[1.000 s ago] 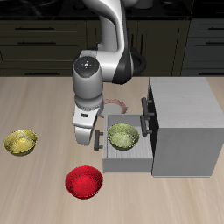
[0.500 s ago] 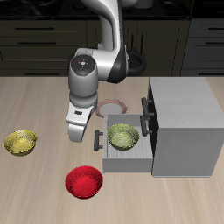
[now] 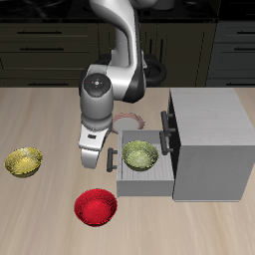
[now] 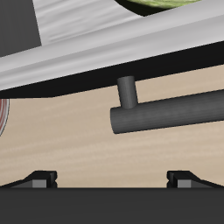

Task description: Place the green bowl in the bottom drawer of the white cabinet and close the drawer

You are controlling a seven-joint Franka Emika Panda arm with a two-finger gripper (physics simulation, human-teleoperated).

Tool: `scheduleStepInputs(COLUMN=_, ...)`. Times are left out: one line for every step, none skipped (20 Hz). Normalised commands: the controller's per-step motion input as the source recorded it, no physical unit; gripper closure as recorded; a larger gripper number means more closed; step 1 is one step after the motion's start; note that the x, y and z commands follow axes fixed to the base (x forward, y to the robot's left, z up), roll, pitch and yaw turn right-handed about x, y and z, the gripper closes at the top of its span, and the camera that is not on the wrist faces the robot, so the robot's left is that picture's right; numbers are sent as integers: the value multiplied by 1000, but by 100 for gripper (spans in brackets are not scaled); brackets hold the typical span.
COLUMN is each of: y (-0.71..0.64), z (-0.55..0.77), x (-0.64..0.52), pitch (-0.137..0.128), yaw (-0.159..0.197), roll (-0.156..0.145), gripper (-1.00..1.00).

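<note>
One green bowl (image 3: 139, 154) sits in the pulled-out bottom drawer (image 3: 144, 181); the gripper (image 3: 91, 166), fingers apart, hangs before its handle (image 4: 166, 111).

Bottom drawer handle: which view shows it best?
Wrist view. The dark bar handle shows close up, with its post on the bottom drawer front. In the exterior view the handle is a small dark sliver beside the arm.

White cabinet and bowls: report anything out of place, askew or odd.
Nothing stands out. The green bowl sits upright in the open bottom drawer of the white cabinet; the yellow bowl and red bowl rest upright on the table.
</note>
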Motion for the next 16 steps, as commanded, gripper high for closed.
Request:
scheduleStepInputs(y=1, z=-104, x=18, pitch=20, yaw=-48, roll=13, gripper=-100)
scheduleStepInputs(y=-5, z=-171, x=13, pitch=3, yaw=17, roll=-2, gripper=-100)
scheduleStepInputs(y=3, z=-50, x=2, pitch=1, yaw=2, roll=-2, gripper=-100)
scheduleStepInputs(y=102, z=-135, x=-52, pitch=29, yaw=-14, roll=22, gripper=-100)
scheduleStepInputs(y=72, z=-57, x=-17, pitch=-3, yaw=0, roll=7, gripper=-100)
scheduleStepInputs(y=88, z=-140, x=7, pitch=9, yaw=7, roll=8, gripper=-100)
scheduleStepInputs(y=132, z=-215, x=43, pitch=22, yaw=31, roll=37, gripper=-100)
scheduleStepInputs(y=167, z=-340, x=-4, pitch=36, yaw=-12, roll=24, gripper=-100)
scheduleStepInputs(y=192, z=-125, x=1, pitch=-1, yaw=3, roll=10, gripper=-100)
scheduleStepInputs(y=353, z=-117, x=44, pitch=5, yaw=-12, roll=53, gripper=-100)
scheduleStepInputs(y=357, z=-51, x=114, pitch=11, yaw=12, roll=62, gripper=-100)
scheduleStepInputs(y=362, z=36, x=94, pitch=-23, yaw=-33, roll=74, gripper=-100)
scheduleStepInputs(y=197, z=5, x=19, pitch=-5, yaw=-14, roll=37, gripper=-100)
scheduleStepInputs(y=591, z=28, x=175, pitch=-11, yaw=30, roll=111, gripper=-100)
scheduleStepInputs(y=271, z=89, x=126, pitch=-29, yaw=-36, roll=51, gripper=-100)
scheduleStepInputs(y=380, z=50, x=122, pitch=-26, yaw=0, roll=81, gripper=-100)
